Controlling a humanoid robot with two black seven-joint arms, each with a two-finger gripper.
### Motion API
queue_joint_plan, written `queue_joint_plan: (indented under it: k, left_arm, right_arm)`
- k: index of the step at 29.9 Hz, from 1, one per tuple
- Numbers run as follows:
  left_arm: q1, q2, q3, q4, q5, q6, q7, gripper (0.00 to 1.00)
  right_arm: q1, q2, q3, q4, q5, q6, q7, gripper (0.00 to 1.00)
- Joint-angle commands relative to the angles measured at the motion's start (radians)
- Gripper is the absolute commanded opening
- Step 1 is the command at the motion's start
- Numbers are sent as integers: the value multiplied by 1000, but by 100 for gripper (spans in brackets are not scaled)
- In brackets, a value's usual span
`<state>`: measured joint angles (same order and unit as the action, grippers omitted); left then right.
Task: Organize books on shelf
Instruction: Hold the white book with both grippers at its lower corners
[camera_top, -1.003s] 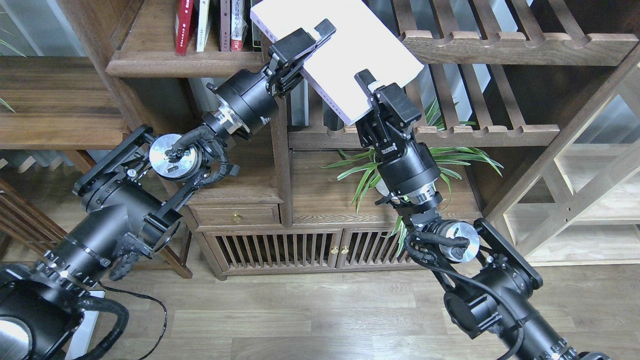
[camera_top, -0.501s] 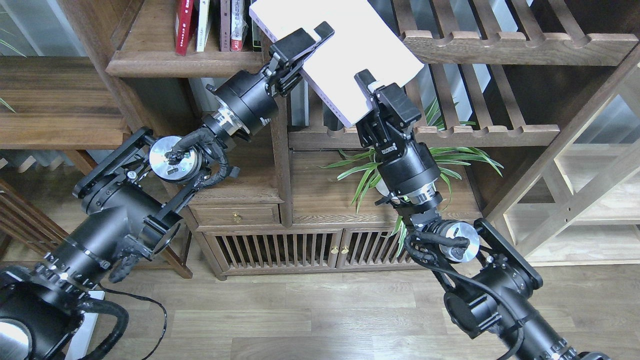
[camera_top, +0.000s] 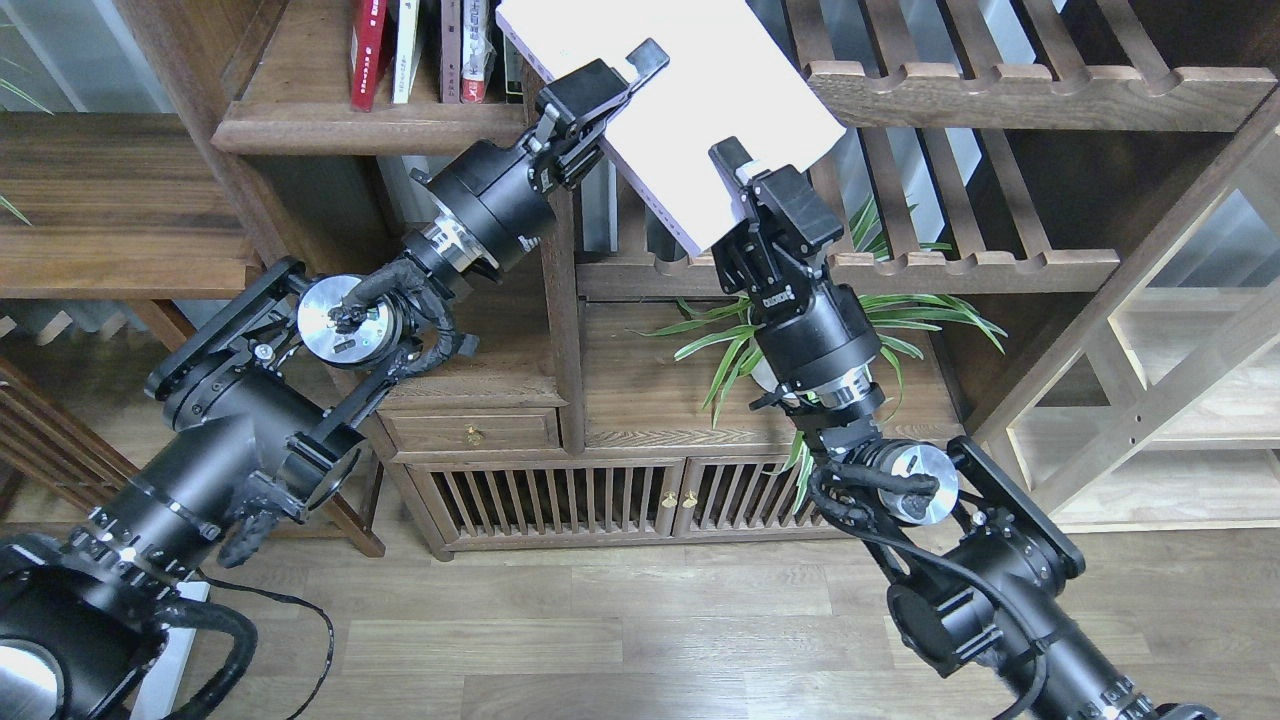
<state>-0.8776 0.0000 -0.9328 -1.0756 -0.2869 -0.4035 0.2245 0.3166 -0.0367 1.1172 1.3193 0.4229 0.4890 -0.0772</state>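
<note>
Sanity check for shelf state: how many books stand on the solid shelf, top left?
5 visible, upright on the shelf: red book, white book, brown-spined book, red-and-white book, dark-spined book. Their tops are cropped; the held white book may hide more.

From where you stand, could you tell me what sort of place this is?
Probably a home study or reading room: a dark wood bookcase shelf with upright books, a slatted-door cabinet and a potted plant.

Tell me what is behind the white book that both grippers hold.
Behind the white book, the slatted rack and upright book spines on the shelf show at its edges. Anything directly behind its cover is hidden. The left gripper and right gripper clamp it.
</note>
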Motion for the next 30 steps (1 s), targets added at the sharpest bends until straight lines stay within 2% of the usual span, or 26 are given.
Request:
queue_joint_plan:
  k: [1,6,12,16,21,27,30]
  left_arm:
    - [0,0,0,0,0,-3,3,5]
    - [0,0,0,-1,0,-3,3,5]
    - [0,0,0,-3,0,-3,4,5]
    - [0,0,0,-6,0,-5,4,5]
    - [0,0,0,-7,0,-8,3,5]
    - [3,0,0,-7,0,-8,3,5]
    - [6,0,0,-7,2,-8,3,5]
  right_arm:
    - [-1,0,7,0,-1,0,2,16]
    - [-1,1,12,0,-1,0,2,24]
    - [-1,0,12,-2,-1,0,2,26]
    - [-1,1,10,0,-1,0,2,21]
    - [-1,9,10,0,-1,0,2,4]
    - [-1,12,6,0,-1,0,2,5]
    - [-1,14,7,0,-1,0,2,12]
